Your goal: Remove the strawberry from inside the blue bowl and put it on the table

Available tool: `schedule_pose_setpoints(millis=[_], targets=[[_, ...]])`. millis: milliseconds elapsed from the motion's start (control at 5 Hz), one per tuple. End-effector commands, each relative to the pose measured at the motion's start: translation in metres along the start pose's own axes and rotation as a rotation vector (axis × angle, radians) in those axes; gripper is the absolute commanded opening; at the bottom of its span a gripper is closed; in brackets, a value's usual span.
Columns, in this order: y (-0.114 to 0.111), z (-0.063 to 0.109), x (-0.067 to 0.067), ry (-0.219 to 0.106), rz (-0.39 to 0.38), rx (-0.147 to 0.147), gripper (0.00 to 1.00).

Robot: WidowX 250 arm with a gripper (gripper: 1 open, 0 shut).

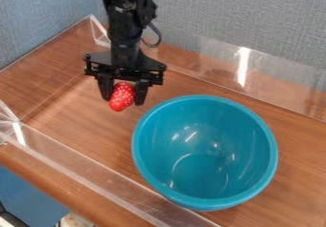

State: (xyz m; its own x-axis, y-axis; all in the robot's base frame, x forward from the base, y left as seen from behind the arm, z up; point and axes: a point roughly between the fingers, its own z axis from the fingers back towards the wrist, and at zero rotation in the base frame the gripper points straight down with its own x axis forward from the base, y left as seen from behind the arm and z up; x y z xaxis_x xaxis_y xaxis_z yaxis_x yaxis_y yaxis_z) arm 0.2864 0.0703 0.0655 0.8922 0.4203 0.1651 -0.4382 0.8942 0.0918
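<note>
Strawberry (121,97) between the fingertips of the end effector (122,92), pinched, beside blue bowl (205,152)

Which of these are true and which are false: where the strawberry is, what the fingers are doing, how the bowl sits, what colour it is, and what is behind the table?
1. The strawberry is inside the bowl. False: it is outside, beside the bowl.
2. The fingers are closed on the strawberry. True.
3. The bowl is upside down. False: it stands upright, its opening facing up.
4. The bowl is bigger than the strawberry. True.
5. The bowl is yellow. False: it is teal-blue.
6. A grey wall rises behind the table. True.
</note>
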Motion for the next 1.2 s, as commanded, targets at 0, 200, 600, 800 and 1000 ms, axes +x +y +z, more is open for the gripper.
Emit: schedule_pose_setpoints(millis=[0,200,600,800,1000], targets=[[-0.006,-0.004,-0.003,-0.020,0.039,0.008,0.00],[-0.008,-0.015,-0.012,-0.007,0.086,0.025,0.00],[-0.018,-0.015,-0.026,0.004,0.147,0.040,0.00],[-0.022,-0.007,-0.031,0.005,0.160,0.044,0.00],[-0.017,0.003,-0.042,0.002,0.135,0.040,0.00]])
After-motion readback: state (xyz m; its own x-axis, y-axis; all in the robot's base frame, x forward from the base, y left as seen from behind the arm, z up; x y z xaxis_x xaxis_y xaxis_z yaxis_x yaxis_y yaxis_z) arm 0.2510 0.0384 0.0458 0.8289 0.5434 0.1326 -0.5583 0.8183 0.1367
